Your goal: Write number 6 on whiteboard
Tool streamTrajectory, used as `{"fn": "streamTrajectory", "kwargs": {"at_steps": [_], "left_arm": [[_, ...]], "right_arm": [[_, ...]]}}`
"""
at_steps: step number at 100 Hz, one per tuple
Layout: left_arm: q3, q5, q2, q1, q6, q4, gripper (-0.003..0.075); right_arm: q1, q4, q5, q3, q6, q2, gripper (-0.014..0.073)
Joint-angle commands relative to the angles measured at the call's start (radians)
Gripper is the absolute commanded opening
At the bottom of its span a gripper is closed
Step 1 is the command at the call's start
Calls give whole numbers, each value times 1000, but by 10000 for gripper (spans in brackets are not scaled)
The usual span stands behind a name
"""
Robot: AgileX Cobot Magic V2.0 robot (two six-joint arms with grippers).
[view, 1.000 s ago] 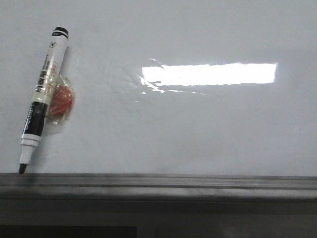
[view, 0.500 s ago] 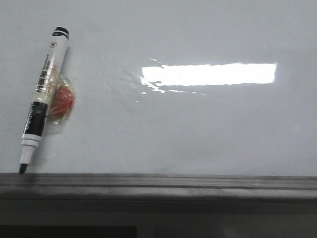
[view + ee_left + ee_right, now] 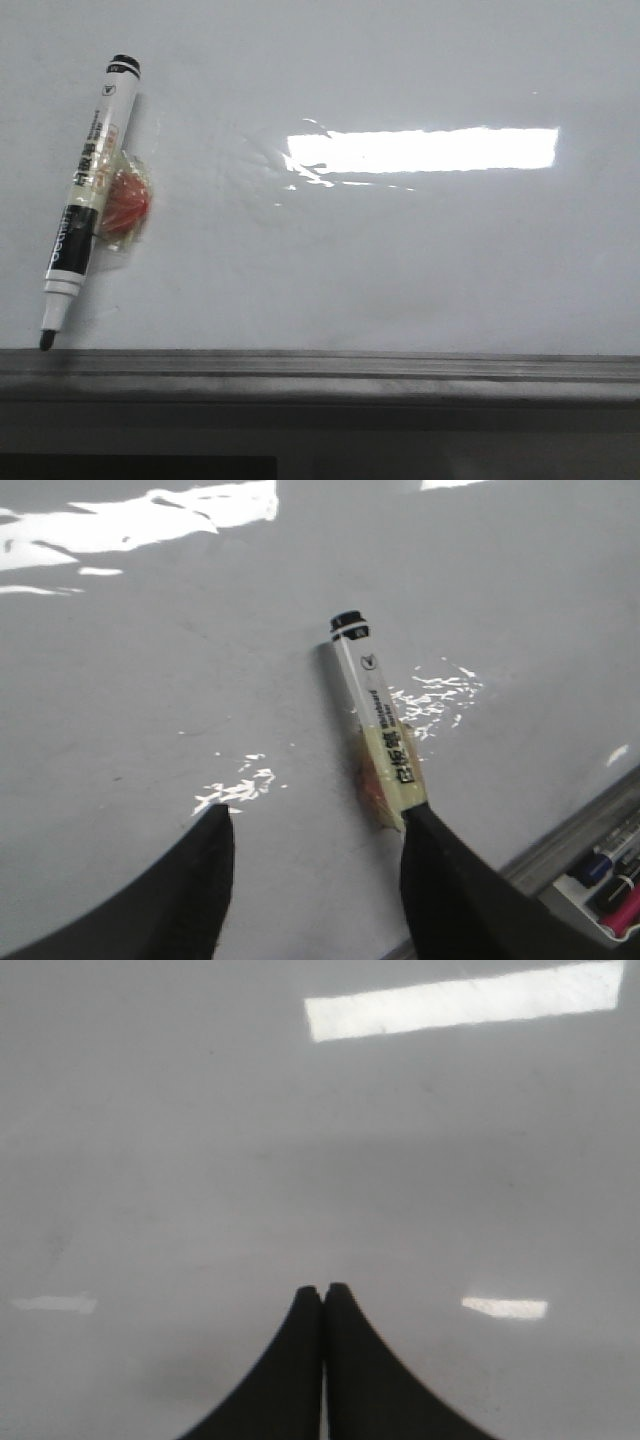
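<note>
Nothing moved, marker (image 3: pixel 378 735) beside open left gripper (image 3: pixel 315 870)

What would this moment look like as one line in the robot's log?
whiteboard: blank, no 6 yet | marker: lying uncapped, unheld | left tool: open beside marker | right tool: shut, empty

The white-barrelled black-capped plastic marker (image 3: pixel 375 720) carries black print reading roughly "Whiteboard marker" beside Chinese characters, plus a small shield-shaped emblem toward its 11 o'clock capped end.

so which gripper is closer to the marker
Left. The open left gripper hovers right by the marker, one finger overlapping its lower end. The shut right gripper sees only bare whiteboard.
</note>
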State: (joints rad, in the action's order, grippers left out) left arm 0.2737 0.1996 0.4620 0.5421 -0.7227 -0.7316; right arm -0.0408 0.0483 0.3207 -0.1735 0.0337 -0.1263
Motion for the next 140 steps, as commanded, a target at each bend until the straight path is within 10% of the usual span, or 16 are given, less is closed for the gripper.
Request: {"fn": "streamTrajectory", "kwargs": {"at_steps": [1, 49, 82, 140], "left_arm": [[37, -42, 13, 23, -6, -15, 359], [37, -52, 20, 158, 31, 52, 359], [37, -157, 98, 293, 781, 698, 359], [37, -369, 368, 295, 808, 657, 359]], "right_arm": [[1, -2, -75, -40, -4, -19, -64], [1, -2, -75, -40, -4, -19, -64], [1, -2, -75, -40, -4, -19, -64], [1, -2, -73, -40, -4, -19, -64]]}}
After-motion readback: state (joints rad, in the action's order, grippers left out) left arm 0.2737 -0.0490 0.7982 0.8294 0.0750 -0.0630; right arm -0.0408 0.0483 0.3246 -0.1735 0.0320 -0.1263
